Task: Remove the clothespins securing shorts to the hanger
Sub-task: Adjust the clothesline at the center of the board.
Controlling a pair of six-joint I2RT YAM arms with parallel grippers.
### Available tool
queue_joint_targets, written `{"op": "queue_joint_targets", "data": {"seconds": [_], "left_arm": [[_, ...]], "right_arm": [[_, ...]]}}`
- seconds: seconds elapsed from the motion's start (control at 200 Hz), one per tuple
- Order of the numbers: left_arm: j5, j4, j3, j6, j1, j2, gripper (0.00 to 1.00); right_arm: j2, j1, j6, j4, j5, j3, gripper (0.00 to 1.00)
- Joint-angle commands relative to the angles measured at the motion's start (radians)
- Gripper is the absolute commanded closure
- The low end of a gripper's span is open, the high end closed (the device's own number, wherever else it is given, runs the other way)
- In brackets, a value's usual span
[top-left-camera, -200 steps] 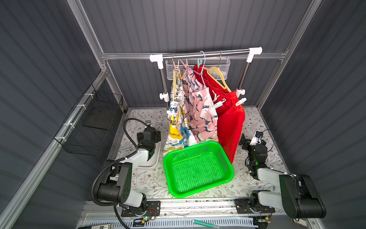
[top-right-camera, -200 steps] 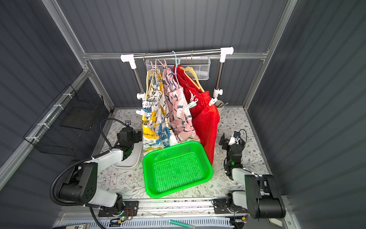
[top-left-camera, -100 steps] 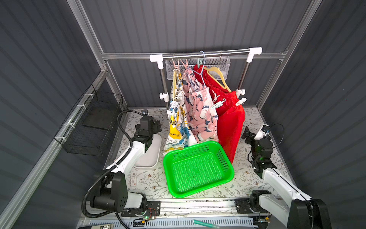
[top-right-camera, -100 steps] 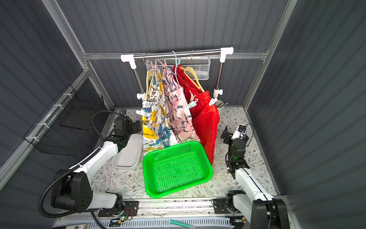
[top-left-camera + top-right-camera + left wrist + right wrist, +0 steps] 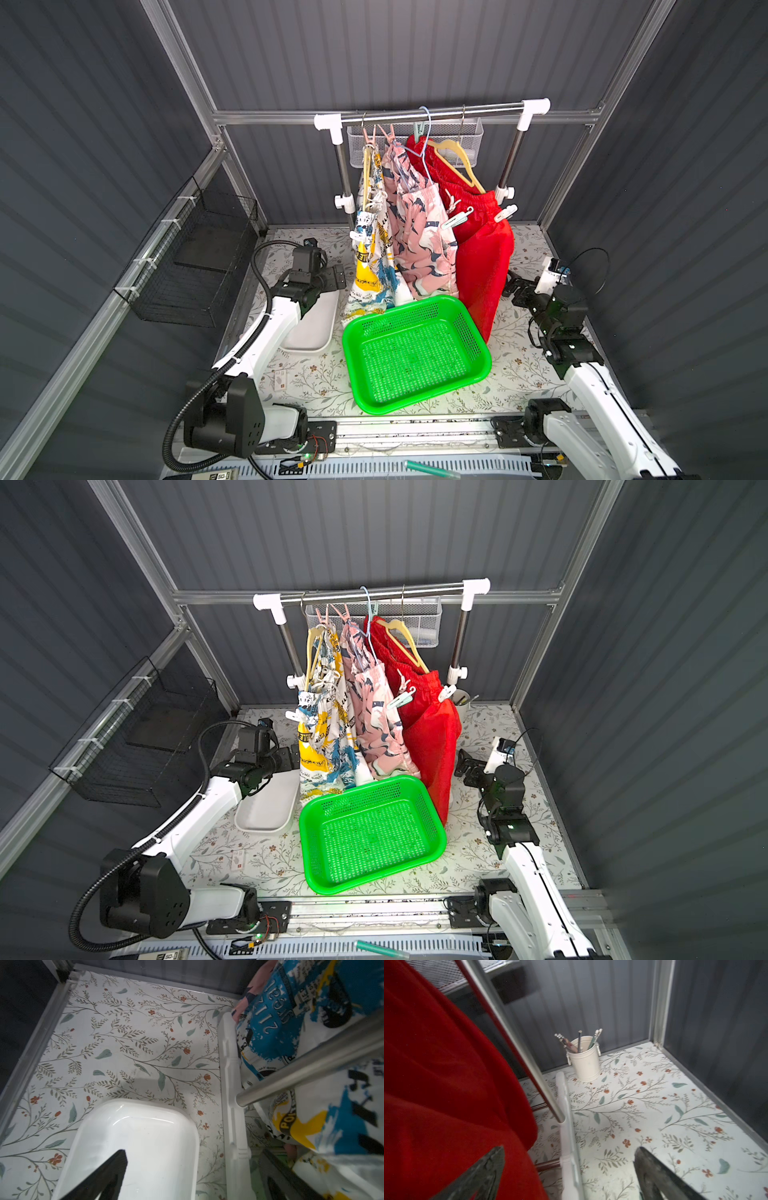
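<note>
Hanging on the rail (image 5: 432, 116): three pairs on hangers at the far middle of the bench (image 5: 316, 374); yellow-blue print shorts (image 5: 370, 257) left, pink bird-print shorts (image 5: 419, 232) centre, red shorts (image 5: 482, 257) right.
Clipped on: pink clothespin (image 5: 369, 137) high up, just under the rail, above the yellow-blue print shorts; mint clothespin (image 5: 455, 219) where the pink and red waistbands meet, exact cloth unclear; white clothespin (image 5: 505, 212) at the right end of the red waistband.
Left end effector (image 5: 337, 276): released, jaws spread wide, nothing between them; above the far end of the white tray (image 5: 316, 328), just left of the yellow-blue print shorts.
Right end effector (image 5: 513, 286): released, jaws wide, nothing gripped; raised above the bench, just right of the red shorts, nearer than the right post (image 5: 510, 160); one finger (image 5: 483, 1172) overlapping red cloth in the wrist view, contact unclear.
Green basket (image 5: 350, 361): on the bench, near side of the shorts, hems hanging at its far rim.
Pencil cup (image 5: 586, 1061): far right, on the bench by the back wall.
</note>
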Motion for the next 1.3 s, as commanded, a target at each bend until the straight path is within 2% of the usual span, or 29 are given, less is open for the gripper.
{"op": "queue_joint_targets", "data": {"seconds": [0.0, 0.18, 0.405, 0.745, 0.861, 0.976, 1.151, 1.246, 1.291], "left_arm": [[0.117, -0.044, 0.007, 0.003, -0.006, -0.025, 0.0], [0.165, -0.04, -0.023, 0.019, -0.015, -0.052, 0.0], [0.207, -0.114, -0.004, 0.007, -0.024, -0.061, 0.0], [0.256, -0.283, -0.066, -0.039, -0.024, -0.172, 0.0], [0.279, -0.317, -0.082, -0.067, -0.024, -0.199, 0.0], [0.341, -0.288, -0.121, -0.118, -0.026, -0.215, 0.0], [0.364, -0.206, -0.141, -0.169, -0.031, -0.156, 0.0], [0.39, -0.118, -0.152, -0.208, -0.03, -0.123, 0.0], [0.397, -0.071, -0.151, -0.23, -0.032, -0.093, 0.0]], "right_arm": [[-0.034, 0.02, 0.041, -0.165, -0.119, 0.056, 0.01], [-0.105, 0.129, 0.023, -0.333, -0.036, 0.142, 0.01], [-0.18, 0.259, 0.007, -0.447, 0.045, 0.2, 0.01], [-0.211, 0.475, -0.013, -0.479, 0.157, 0.157, 0.01], [-0.177, 0.482, -0.018, -0.468, 0.162, 0.113, 0.01], [-0.123, 0.482, 0.006, -0.363, 0.172, 0.063, 0.01], [-0.002, 0.467, 0.06, -0.247, 0.174, 0.042, 0.01], [0.039, 0.42, 0.088, -0.193, 0.163, 0.022, 0.01], [0.047, 0.376, 0.103, -0.157, 0.116, 0.001, 0.01]]}}
